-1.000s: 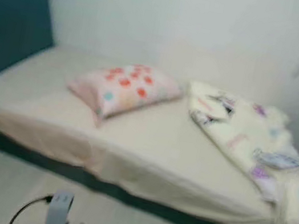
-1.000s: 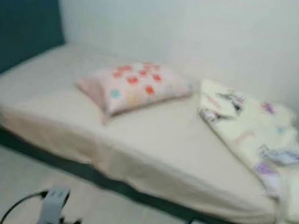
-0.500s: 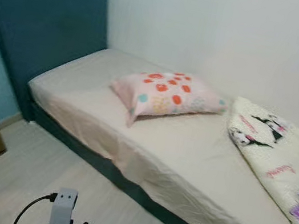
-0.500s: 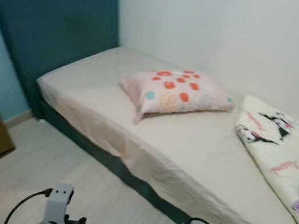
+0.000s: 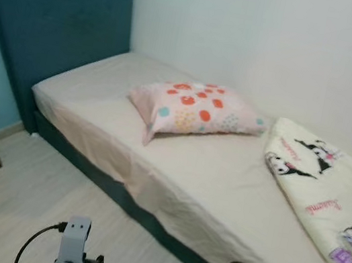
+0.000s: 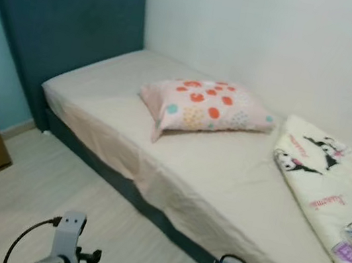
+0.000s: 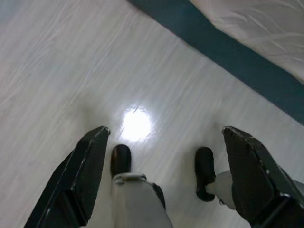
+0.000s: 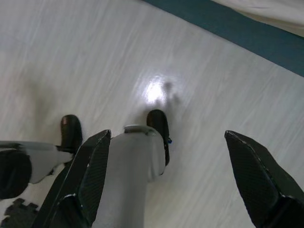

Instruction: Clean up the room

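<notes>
At right of the frame on the bed (image 5: 96,117) lies a crumpled blanket (image 5: 328,199), likely soft, light, best pinched at a corner; left gripper (image 7: 164,142) and right gripper (image 8: 166,142) both spread wide, empty.

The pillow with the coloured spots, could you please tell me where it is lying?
The pillow lies mid-bed on the sheet, between the blue headboard and the cartoon-print blanket at the robot's right.

Lighting: even, soft, bright indoor. Head views slightly soft, little shadow. Wrist views: white glare spot on floor (image 7: 136,124) between the spread fingers (image 7: 80,175).
</notes>
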Robot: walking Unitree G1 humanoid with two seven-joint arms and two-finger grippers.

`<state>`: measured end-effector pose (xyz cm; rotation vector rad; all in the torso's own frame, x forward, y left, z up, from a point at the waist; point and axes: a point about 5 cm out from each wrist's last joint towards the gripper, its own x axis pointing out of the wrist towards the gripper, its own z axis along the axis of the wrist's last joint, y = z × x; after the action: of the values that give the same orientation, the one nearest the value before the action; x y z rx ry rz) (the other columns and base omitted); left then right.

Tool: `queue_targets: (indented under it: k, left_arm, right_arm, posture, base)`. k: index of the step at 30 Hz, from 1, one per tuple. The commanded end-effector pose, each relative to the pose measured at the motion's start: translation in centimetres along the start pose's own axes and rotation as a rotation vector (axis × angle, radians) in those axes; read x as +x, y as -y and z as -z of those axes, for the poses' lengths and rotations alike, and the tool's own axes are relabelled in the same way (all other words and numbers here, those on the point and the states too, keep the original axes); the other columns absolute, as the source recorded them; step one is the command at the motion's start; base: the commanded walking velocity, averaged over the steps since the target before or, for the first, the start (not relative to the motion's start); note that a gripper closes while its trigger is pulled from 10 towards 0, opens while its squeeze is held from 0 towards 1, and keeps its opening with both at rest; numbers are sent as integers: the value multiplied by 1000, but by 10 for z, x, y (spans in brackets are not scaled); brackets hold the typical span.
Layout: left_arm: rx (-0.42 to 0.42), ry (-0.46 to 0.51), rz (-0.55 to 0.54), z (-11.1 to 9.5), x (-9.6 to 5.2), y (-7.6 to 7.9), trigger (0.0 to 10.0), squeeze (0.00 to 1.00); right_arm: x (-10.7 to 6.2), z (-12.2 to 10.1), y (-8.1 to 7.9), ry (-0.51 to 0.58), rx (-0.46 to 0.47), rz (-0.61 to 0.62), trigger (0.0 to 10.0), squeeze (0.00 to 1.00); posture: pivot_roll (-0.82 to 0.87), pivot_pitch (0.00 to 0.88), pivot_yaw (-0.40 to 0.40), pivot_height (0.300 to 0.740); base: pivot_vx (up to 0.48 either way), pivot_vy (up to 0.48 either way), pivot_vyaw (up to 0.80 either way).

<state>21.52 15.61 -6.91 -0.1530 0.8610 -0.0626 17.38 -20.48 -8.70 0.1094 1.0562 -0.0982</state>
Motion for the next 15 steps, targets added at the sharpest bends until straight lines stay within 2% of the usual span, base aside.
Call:
queue_targets:
  k: [1, 15]
  left_arm:
    - [-12, -21, -8, 5, -1, 0, 10000, 0]
    - [-19, 0, 10, 1, 0, 2, 10000, 0]
  right_arm:
    - [0, 2, 0, -12, -14, 1, 10000, 0]
    - [0, 2, 0, -16, -2, 3, 10000, 0]
  posture:
    - [22, 0, -45, 740]
    - [15, 0, -38, 740]
  base:
    - [0, 0, 0]
    - [18, 0, 0]
